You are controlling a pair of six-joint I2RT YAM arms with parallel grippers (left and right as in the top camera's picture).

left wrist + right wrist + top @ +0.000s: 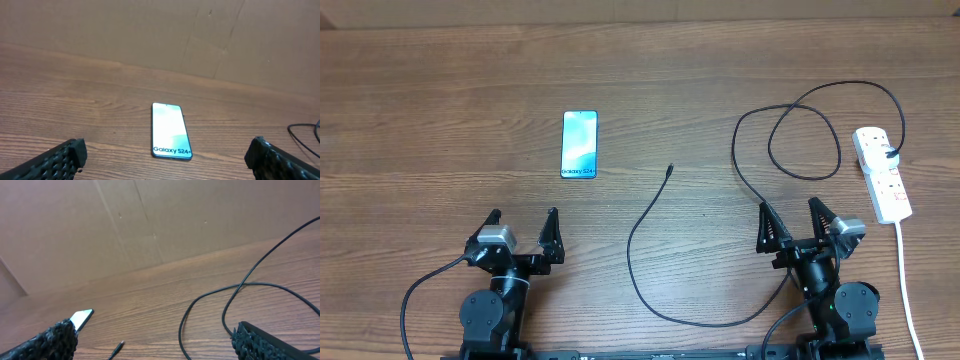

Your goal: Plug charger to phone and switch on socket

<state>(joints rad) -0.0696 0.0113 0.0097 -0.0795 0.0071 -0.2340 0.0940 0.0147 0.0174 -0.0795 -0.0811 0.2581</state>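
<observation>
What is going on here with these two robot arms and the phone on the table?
Nothing is being handled yet. The left gripper and right gripper are both open and empty, above the table. The phone lies flat, screen up, ahead of the left gripper. The charger loops across from the socket on the right, its connector tip lying apart from the phone, not plugged in.

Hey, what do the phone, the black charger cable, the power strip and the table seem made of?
Phone: glossy glass front, judging by the bright, smooth screen.
Charger cable: thin black flexible sheath, probably rubber or plastic, since it lies in soft loops.
Power strip: white, hard-looking plastic.
Table: wood or wood-grain laminate; grain lines show.
</observation>
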